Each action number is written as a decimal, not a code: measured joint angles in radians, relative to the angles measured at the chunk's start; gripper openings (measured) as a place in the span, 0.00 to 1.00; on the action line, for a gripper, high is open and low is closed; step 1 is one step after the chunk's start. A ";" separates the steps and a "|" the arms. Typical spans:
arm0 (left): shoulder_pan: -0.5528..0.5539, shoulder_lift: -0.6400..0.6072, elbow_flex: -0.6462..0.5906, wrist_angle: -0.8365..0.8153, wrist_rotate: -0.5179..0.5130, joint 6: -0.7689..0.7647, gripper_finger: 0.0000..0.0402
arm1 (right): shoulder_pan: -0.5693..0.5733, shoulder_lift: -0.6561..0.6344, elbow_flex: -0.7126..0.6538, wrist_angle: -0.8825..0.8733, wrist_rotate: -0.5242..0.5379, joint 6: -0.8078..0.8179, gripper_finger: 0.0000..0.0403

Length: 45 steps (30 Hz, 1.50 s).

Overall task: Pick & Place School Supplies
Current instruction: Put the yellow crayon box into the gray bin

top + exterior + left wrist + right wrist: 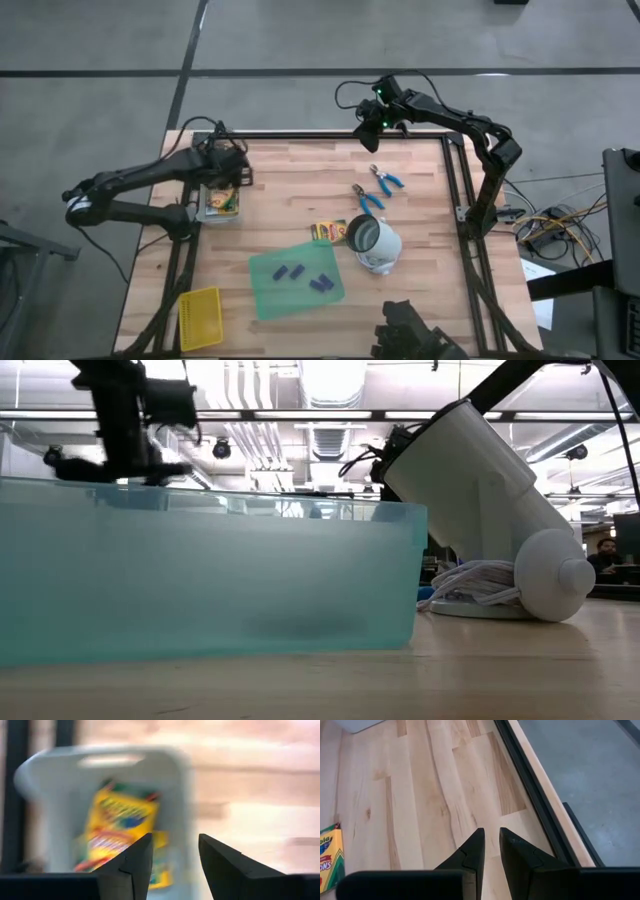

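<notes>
My left gripper (228,170) (174,851) hangs open and empty above a small grey bin (220,204) at the table's left side. Yellow-and-green crayon boxes (117,827) lie inside it. Another crayon box (328,231) (327,855) lies flat mid-table. Two blue-handled tools (385,180) (366,198) lie right of centre. Several purple-blue pieces (300,276) rest in a translucent green bin (270,298). My right gripper (368,122) (491,832) waits over the table's far edge, its fingers nearly together and holding nothing.
A white cup-like object (376,246) (480,490) stands tilted on its base next to the crayon box, with a coiled white cord (478,582) beneath it. A yellow mesh basket (198,318) sits at the near left corner. A black frame rail (535,795) borders the table.
</notes>
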 joint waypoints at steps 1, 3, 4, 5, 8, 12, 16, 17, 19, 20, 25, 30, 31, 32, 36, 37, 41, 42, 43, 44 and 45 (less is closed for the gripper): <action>0.000 0.000 0.011 0.037 0.000 0.026 0.41 | 0.000 0.000 -0.001 -0.001 0.000 0.002 0.14; 0.000 0.000 0.037 0.132 0.004 0.080 0.41 | 0.000 0.000 -0.003 -0.003 0.000 0.004 0.14; 0.000 0.000 0.049 0.186 0.012 0.113 0.41 | 0.000 0.000 -0.003 -0.003 0.000 0.004 0.14; 0.000 0.000 0.057 0.244 0.023 0.155 0.41 | 0.000 0.000 -0.003 -0.005 0.000 0.004 0.14; -0.001 -0.001 0.066 0.464 0.084 0.290 0.41 | 0.000 -0.002 -0.003 -0.011 0.000 0.006 0.14; -0.001 0.000 0.053 0.743 0.175 0.451 0.41 | 0.000 -0.008 -0.003 -0.011 -0.043 0.020 0.14; -0.001 0.000 0.048 0.868 0.176 0.523 0.41 | 0.000 -0.009 -0.003 -0.013 -0.170 0.032 0.14; -0.001 -0.001 0.048 0.875 0.173 0.532 0.41 | 0.000 -0.009 -0.003 -0.013 -0.191 0.033 0.14; -0.001 0.000 0.047 0.874 0.171 0.536 0.41 | 0.000 -0.010 -0.003 -0.014 -0.231 0.033 0.14; -0.001 0.000 0.046 0.874 0.171 0.538 0.41 | 0.000 -0.010 -0.003 -0.014 -0.255 0.038 0.14; -0.006 0.000 0.046 0.892 0.174 0.652 0.41 | 0.011 -0.010 -0.003 -0.009 -0.343 0.170 0.14; -0.018 0.000 0.046 0.927 0.221 0.875 0.41 | 0.030 -0.011 -0.003 0.000 -0.343 0.230 0.14; -0.018 0.000 0.046 0.925 0.237 0.905 0.41 | 0.037 -0.011 -0.003 0.001 -0.342 0.267 0.14; -0.017 0.000 0.046 0.922 0.252 0.929 0.41 | 0.046 -0.011 -0.003 0.005 -0.339 0.301 0.14; -0.017 0.000 0.045 0.879 0.303 0.999 0.41 | 0.116 -0.014 -0.003 -0.010 -0.306 0.315 0.13; -0.017 0.000 0.045 0.867 0.310 1.015 0.41 | 0.139 -0.015 -0.003 -0.009 -0.284 0.289 0.13; -0.017 0.000 0.044 0.808 0.315 1.094 0.41 | 0.236 -0.015 -0.003 -0.013 -0.255 0.147 0.10; -0.017 0.000 0.044 0.796 0.315 1.107 0.41 | 0.257 -0.015 -0.003 -0.016 -0.257 0.115 0.09; -0.017 0.000 0.044 0.788 0.315 1.113 0.41 | 0.279 -0.015 -0.003 -0.017 -0.257 0.087 0.08; -0.017 0.000 0.044 0.785 0.315 1.115 0.41 | 0.299 -0.015 -0.003 -0.019 -0.257 0.056 0.08; -0.017 0.000 0.044 0.785 0.315 1.114 0.41 | 0.317 -0.015 -0.003 -0.024 -0.257 0.025 0.08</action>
